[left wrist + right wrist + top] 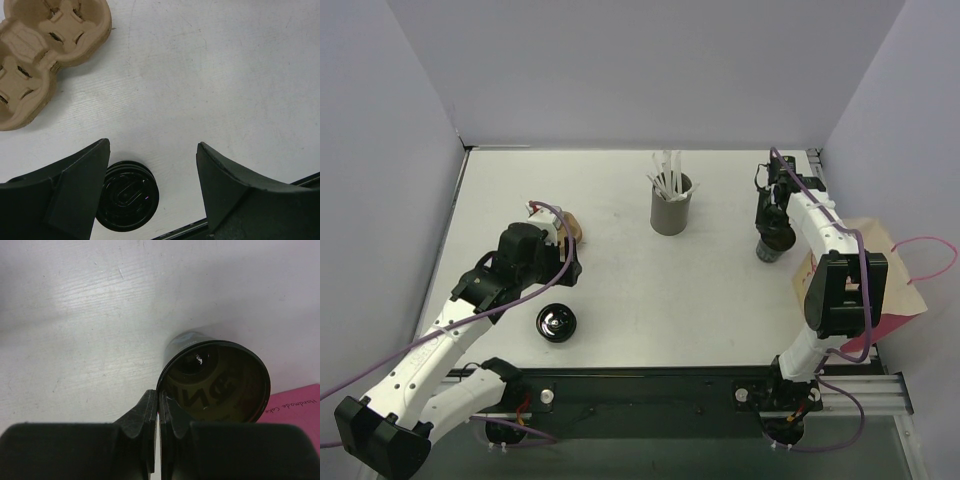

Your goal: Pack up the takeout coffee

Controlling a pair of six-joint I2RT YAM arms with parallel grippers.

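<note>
Between tips of right pincer [159,407], takeout coffee [215,385] rim.

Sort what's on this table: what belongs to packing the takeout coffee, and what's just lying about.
Job in hand: takeout cup, its rim pinched by the right gripper; cardboard cup carrier, the likely place for it; loose black lid.
Lying about: grey holder of white straws; tan paper at the right edge.
</note>
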